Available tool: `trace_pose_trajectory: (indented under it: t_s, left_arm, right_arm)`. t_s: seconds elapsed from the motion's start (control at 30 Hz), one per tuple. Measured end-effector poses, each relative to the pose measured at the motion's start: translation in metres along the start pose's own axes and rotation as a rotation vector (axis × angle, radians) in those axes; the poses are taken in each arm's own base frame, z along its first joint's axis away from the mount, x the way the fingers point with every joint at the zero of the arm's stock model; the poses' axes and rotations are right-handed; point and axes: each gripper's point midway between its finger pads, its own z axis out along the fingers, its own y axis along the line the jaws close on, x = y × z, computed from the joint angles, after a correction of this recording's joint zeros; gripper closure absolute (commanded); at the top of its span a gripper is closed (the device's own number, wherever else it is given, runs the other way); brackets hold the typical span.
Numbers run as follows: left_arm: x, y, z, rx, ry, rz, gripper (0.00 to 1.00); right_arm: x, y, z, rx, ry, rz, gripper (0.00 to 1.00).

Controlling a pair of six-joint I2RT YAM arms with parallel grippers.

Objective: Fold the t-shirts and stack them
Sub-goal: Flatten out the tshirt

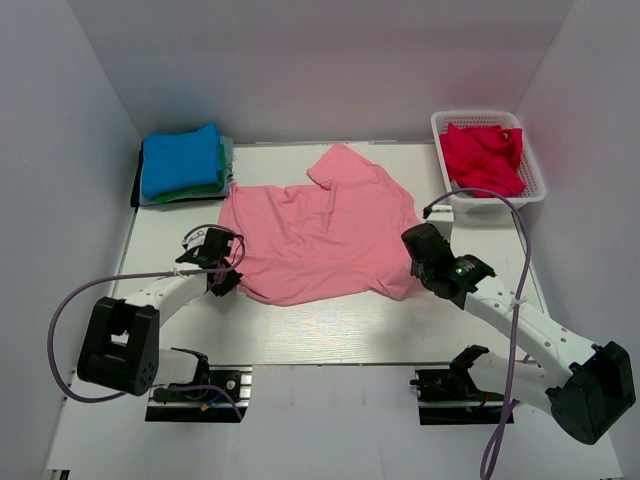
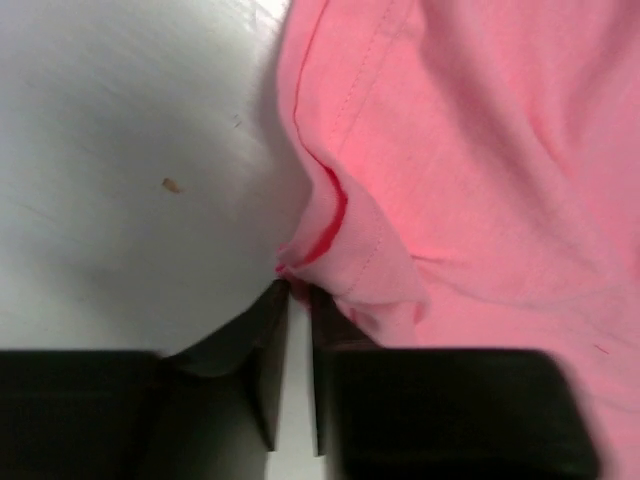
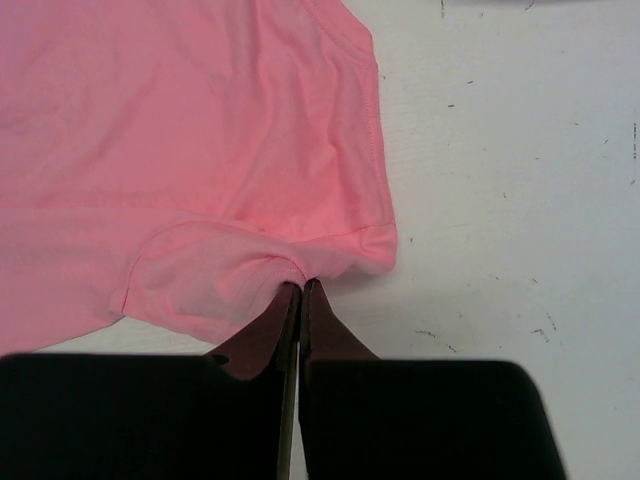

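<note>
Plainly, my right gripper point(image 3: 300, 285) was closed tight on the salmon pink t-shirt point(image 1: 320, 235), fingers pressed together with a pucker of its near right corner pinched at the tips. My left gripper point(image 2: 300, 288) stood narrow, a thin slit between its fingers and the shirt's left hem bunched right at their tips; whether the cloth was clamped I could not tell. The shirt lay spread on the white table point(image 1: 330, 325) between my arms. At the far left corner the bright blue t-shirt point(image 1: 180, 158) sat folded on the green t-shirt point(image 1: 205, 187). The crimson red t-shirt point(image 1: 485, 155) lay crumpled in the white basket point(image 1: 532, 185) at the far right.
</note>
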Motion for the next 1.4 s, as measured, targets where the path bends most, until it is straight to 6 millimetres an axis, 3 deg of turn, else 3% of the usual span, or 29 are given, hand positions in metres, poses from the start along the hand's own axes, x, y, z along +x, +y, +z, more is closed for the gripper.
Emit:
trace_pose_trajectory:
  t_s: [0.07,0.1,0.27,0.37,0.53,0.67,0.77,0.87,1.1,1.23,1.4]
  left_arm:
    - [-0.001,-0.002,0.001,0.002,0.000,0.002,0.97]
    - [-0.001,-0.003,0.002,0.004,0.000,0.002,1.00]
    - [0.001,-0.006,0.000,0.015,0.022,0.021,1.00]
    - [0.003,-0.003,-0.013,0.024,0.038,0.032,1.00]
    - [-0.030,-0.029,-0.076,0.189,-0.054,-0.003,1.00]
    - [-0.059,-0.045,-0.135,0.303,-0.138,-0.034,1.00]
    - [-0.066,-0.043,-0.157,0.310,-0.151,-0.043,1.00]
    - [-0.057,-0.029,-0.160,0.271,-0.127,-0.043,1.00]
    - [-0.050,-0.011,-0.163,0.267,-0.157,-0.079,1.00]
    - [-0.061,-0.013,-0.166,0.297,-0.223,-0.108,1.00]
    - [-0.084,-0.020,-0.175,0.302,-0.305,-0.138,1.00]
  right_arm:
    - [0.003,0.000,0.002,-0.001,0.008,-0.002,1.00]
    - [0.004,0.000,0.003,0.000,0.012,-0.003,1.00]
    - [0.006,0.000,0.005,-0.001,0.016,-0.005,1.00]
    - [0.006,-0.001,0.005,-0.001,0.014,-0.009,1.00]
    - [-0.001,-0.003,-0.002,-0.003,0.000,0.005,1.00]
    - [-0.022,-0.010,-0.018,-0.009,-0.059,0.056,1.00]
    - [-0.041,-0.016,-0.034,-0.018,-0.117,0.097,1.00]
    - [-0.051,-0.023,-0.046,-0.012,-0.151,0.123,1.00]
    - [-0.050,-0.028,-0.051,-0.009,-0.154,0.132,1.00]
    - [-0.053,-0.027,-0.050,-0.009,-0.156,0.124,1.00]
    - [-0.071,-0.024,-0.056,-0.015,-0.185,0.137,1.00]
